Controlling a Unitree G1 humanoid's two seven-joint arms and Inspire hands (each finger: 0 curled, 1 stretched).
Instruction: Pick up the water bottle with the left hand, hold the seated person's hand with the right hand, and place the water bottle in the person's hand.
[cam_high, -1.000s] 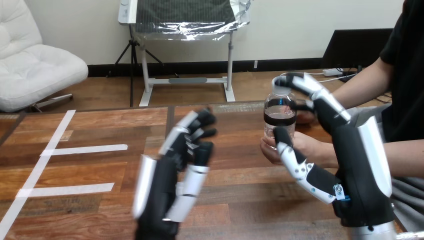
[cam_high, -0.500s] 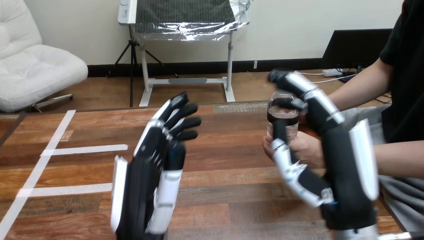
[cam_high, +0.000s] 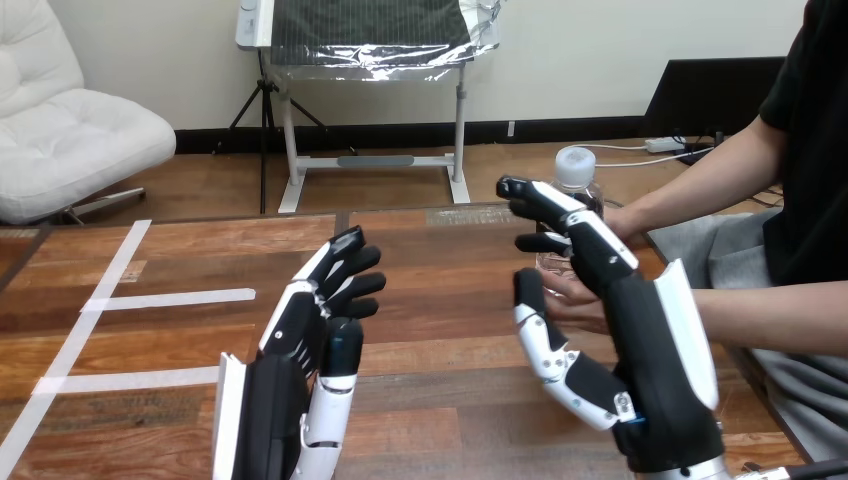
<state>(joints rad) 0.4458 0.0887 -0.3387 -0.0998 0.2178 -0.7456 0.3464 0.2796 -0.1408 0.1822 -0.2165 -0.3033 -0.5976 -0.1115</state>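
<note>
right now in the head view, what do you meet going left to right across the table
white tape lines → left hand → right hand → person's forearm; water bottle and person's hand overlap the right hand, so left out

water bottle (cam_high: 577, 178): clear plastic, white screw cap, upright. sits over the right side of the tabletop, toward the far edge, raised off the wood. cap, neck and shoulder are plain to see; the body is hidden behind the fingers of the right hand (cam_high: 655, 370).

person's hand (cam_high: 572, 298): comes in from the right, palm turned up, under the bottle's base. contact between base and palm is hidden.

person's other wrist (cam_high: 630, 210): ends just right of the bottle.
</note>
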